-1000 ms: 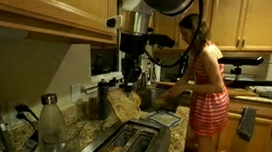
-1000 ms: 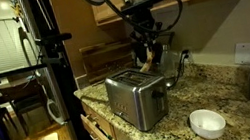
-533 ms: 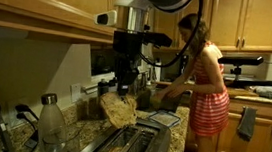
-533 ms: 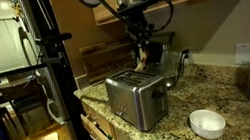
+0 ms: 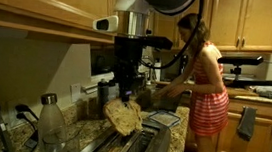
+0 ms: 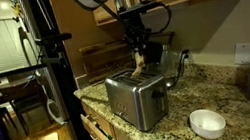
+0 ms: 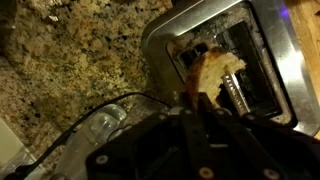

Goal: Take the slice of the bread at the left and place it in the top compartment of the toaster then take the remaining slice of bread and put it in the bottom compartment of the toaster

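My jaws are pinching the bread (image 5: 122, 116) by its upper edge. It hangs right over the toaster (image 6: 135, 99), above a slot in the wrist view.

Tan bread slice (image 5: 122, 116) held upright just above slots of low shiny silver toaster (image 6: 135, 99).

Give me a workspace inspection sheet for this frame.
Surface: granite countertop, speckled.
Job's things: toaster on the countertop, slots up; bread slice hanging over it, apparently not yet inserted; second slice not seen.
Clutter: white bowl, bottle, square tray.
Grippers: gripper, fingers shut on the bread slice.
Cables: cable looping beside the wrist.
Surroundings: person behind the arm; wooden cabinets.
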